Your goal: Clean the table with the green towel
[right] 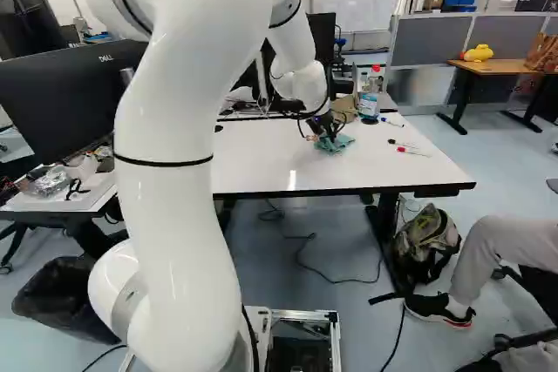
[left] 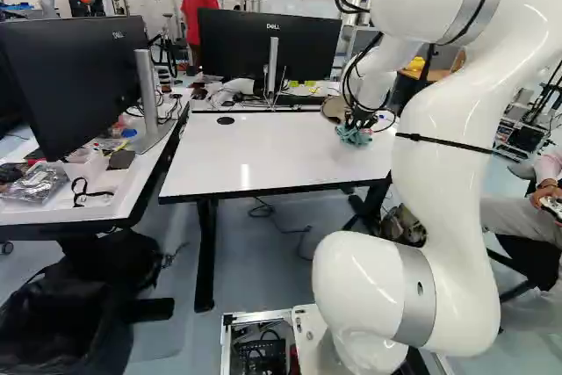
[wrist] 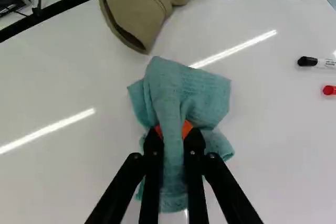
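The 2 jaws pinch a gathered middle fold of the green towel [wrist: 207,92], bunched on the white counter [wrist: 278,140] near the khaki cap [wrist: 144,3]; light, limp and hard to damage, it should drag best by that thick fold.

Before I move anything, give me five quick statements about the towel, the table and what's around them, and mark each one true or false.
1. The claw is shut on the green towel. True.
2. The bottle is lying on its side. False: it stands upright.
3. The marker with the red cap lies on the white table. True.
4. The tan cloth item is under the towel. False: it lies beside the towel.
5. The backpack sits on the floor. True.
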Controlling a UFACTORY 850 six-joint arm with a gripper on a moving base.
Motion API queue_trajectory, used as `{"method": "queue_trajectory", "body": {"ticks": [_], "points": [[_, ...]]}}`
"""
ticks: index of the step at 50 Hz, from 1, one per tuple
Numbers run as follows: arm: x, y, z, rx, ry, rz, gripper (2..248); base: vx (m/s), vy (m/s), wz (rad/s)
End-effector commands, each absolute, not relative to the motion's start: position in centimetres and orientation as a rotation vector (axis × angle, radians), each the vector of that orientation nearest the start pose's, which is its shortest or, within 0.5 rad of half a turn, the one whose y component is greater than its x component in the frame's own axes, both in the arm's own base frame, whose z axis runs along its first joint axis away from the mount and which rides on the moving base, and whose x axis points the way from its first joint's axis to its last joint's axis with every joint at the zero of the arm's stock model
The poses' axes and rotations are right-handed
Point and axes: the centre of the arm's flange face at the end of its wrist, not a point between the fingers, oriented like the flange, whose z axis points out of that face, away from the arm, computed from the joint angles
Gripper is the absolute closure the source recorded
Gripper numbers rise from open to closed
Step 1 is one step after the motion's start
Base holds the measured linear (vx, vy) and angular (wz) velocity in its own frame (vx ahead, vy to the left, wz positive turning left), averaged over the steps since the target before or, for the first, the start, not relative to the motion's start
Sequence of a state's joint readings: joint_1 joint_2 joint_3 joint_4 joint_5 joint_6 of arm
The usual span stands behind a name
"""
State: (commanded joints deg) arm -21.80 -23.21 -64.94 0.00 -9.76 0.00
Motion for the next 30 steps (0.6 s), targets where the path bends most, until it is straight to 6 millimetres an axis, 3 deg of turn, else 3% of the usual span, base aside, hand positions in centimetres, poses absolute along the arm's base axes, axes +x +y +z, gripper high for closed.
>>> {"method": "queue_trajectory", "body": {"ticks": [19,30], "points": [[52.4,-20.0,43.0,-3.074,0.567,-0.844,200,0.000,0.000,0.000],[50.4,-20.0,43.0,-3.076,0.589,-0.829,200,0.000,0.000,0.000]]}}
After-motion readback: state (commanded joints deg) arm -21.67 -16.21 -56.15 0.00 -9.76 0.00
